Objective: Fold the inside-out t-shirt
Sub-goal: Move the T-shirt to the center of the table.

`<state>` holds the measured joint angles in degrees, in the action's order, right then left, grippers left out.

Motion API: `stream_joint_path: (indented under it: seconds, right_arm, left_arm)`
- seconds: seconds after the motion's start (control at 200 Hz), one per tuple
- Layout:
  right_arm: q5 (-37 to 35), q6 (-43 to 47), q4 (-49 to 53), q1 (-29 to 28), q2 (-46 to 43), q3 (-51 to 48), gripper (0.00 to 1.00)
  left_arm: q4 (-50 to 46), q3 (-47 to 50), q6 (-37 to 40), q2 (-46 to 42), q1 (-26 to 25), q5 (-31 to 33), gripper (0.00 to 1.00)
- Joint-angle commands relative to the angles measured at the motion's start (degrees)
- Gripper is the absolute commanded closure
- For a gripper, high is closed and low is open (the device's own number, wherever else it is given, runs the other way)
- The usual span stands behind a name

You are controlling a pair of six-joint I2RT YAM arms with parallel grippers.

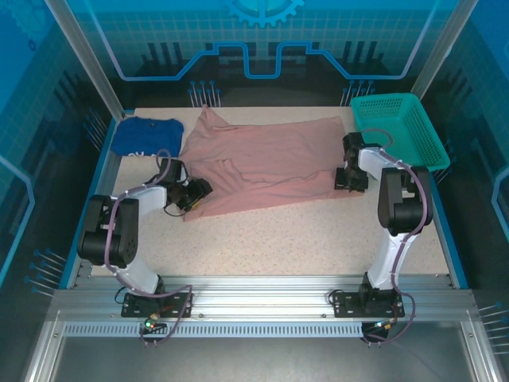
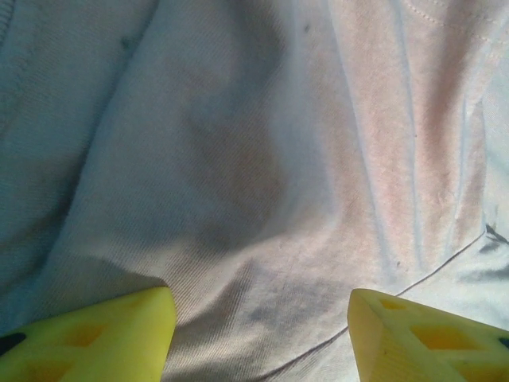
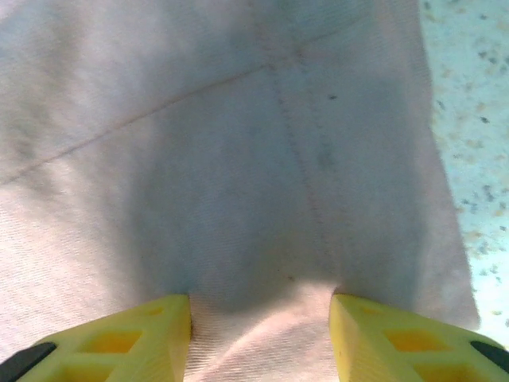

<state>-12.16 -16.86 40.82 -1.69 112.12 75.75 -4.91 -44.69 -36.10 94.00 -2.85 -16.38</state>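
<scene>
Speckled table (image 1: pixel 318 239), t-shirt (image 1: pixel 270 163) lay spread. I saw left gripper (image 2: pixel 261 310) and right gripper (image 3: pixel 261 306) at opposite edges, jaws apart, nothing clamped. Best: bite deep, lift together.

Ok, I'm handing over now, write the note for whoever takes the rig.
Left gripper: open over the t-shirt, at its left end.
Right gripper: open over its right edge, nothing held.
The t-shirt: spread across the far half of the table, wrinkled at the left, between the dark blue garment and the green basket.
Done: laid out; any fold is hard to tell.
Left: fold it compactly.
</scene>
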Motion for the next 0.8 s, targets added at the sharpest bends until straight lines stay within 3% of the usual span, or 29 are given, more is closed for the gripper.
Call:
stream_joint_path:
  seconds: [0.0, 0.325, 0.525, 0.67, 0.795]
  right_arm:
    - [-4.8, 0.5, 6.8, 0.9, 0.6, -2.7, 0.5]
    - [-5.7, -5.9, 10.3, -3.1, -12.9, -18.2, 0.51]
    - [-4.1, -6.8, 5.5, -5.9, -25.8, -21.4, 0.47]
    - [5.4, -5.2, -2.7, -5.3, -23.9, -19.6, 0.41]
    - [6.7, -4.3, -5.3, -5.1, -17.3, -14.4, 0.35]
  left_arm:
    - [-4.4, 4.8, 0.7, -1.5, 0.0, 1.3, 0.38]
    - [-8.1, 15.7, -0.1, -16.0, 0.0, 5.6, 0.38]
    - [-9.2, 14.4, -1.5, -28.0, -0.6, 8.3, 0.36]
    - [-7.0, 11.3, -2.7, -26.2, -3.5, 5.1, 0.35]
    - [-2.9, 5.7, -2.7, -17.6, -4.2, 1.1, 0.35]
